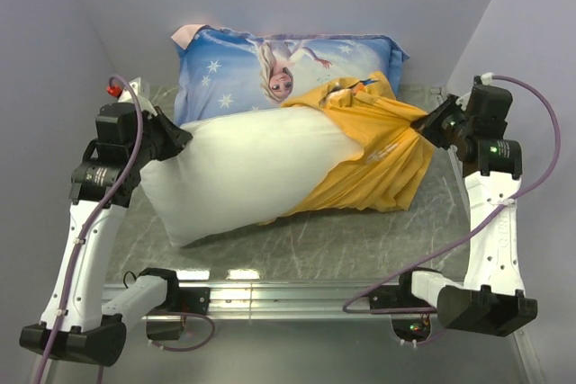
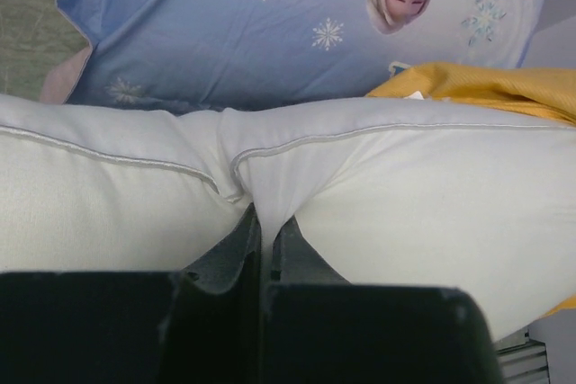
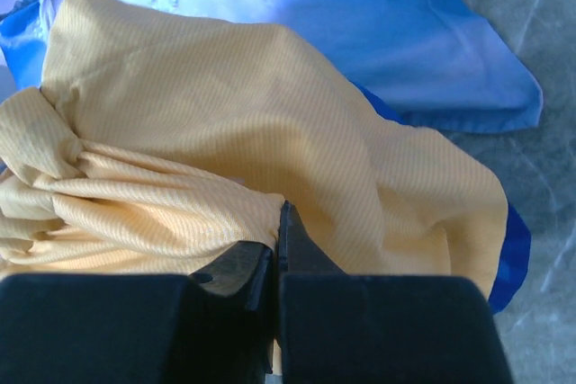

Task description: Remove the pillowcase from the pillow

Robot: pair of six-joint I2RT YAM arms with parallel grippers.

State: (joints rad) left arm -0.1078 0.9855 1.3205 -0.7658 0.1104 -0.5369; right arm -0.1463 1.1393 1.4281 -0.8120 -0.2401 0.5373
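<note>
The white pillow [image 1: 243,168] is held up over the table, most of it bare, its right end still inside the yellow-orange pillowcase [image 1: 373,164]. My left gripper [image 1: 175,143] is shut on a pinch of the pillow's left end; in the left wrist view the white fabric [image 2: 270,177] runs down between the closed fingers of my left gripper [image 2: 265,222]. My right gripper [image 1: 423,125] is shut on the pillowcase's right side, which pulls taut toward it. In the right wrist view the bunched yellow pillowcase [image 3: 225,132] is caught in my right gripper [image 3: 277,222].
A blue Elsa-printed pillow [image 1: 279,65] leans at the back, touching the pillowcase's top. Grey walls close in left, right and behind. The marbled tabletop [image 1: 342,240] shows in front of the pillow, with a metal rail [image 1: 288,299] at the near edge.
</note>
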